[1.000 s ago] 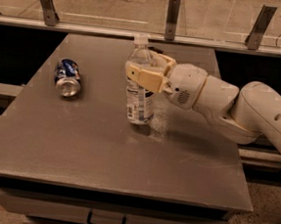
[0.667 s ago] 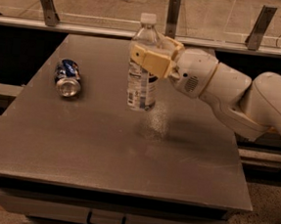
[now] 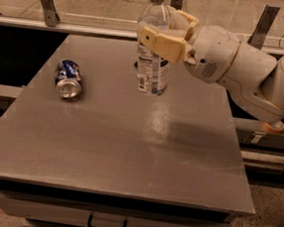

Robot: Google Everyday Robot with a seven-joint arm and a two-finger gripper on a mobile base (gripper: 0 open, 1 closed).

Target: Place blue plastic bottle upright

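Your pincer (image 3: 157, 24) clamps the blue plastic bottle (image 3: 150, 71), upright over the table (image 3: 128, 159); you've yet to set it down and release.

The gripper (image 3: 158, 24) clasps the blue plastic bottle (image 3: 150, 71) near the middle of the table's (image 3: 128, 154) far edge, barring passage there. A blue can (image 3: 68, 78) lies by the left edge. The front half and right edge are open.
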